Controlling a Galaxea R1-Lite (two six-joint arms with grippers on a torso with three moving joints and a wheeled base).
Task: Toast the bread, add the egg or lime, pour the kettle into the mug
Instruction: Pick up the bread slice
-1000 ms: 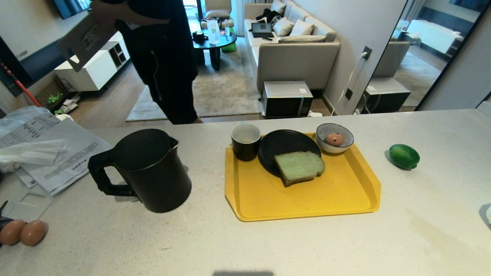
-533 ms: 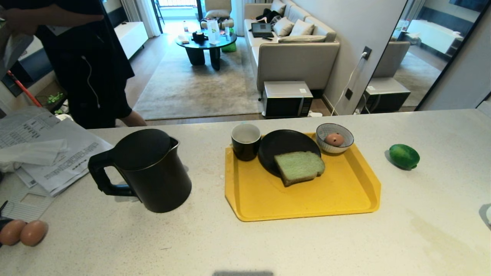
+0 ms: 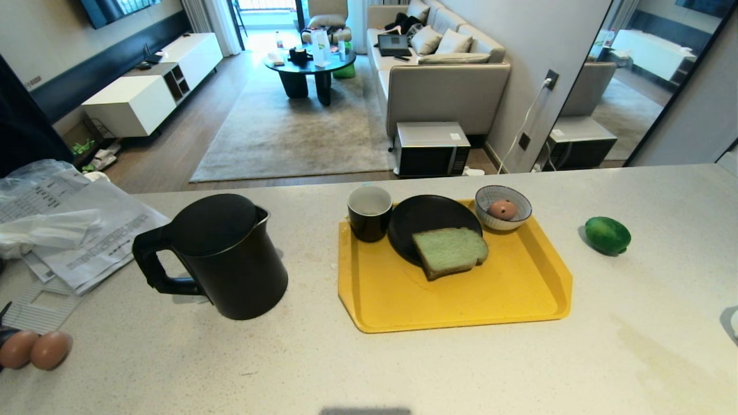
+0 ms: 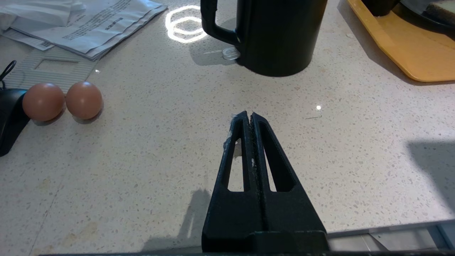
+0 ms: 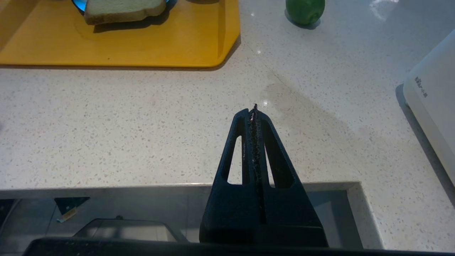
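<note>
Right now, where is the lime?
In the head view the lime lies alone on the counter, on the robot's right side, just beyond the right edge of the yellow tray.

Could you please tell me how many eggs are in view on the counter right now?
3: one egg in the small striped bowl on the yellow tray, and two eggs side by side at the counter's near left edge.

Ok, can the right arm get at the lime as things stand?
Probably yes. The lime sits alone on the counter beside the yellow tray, with only bare counter between it and the shut right gripper.
</note>
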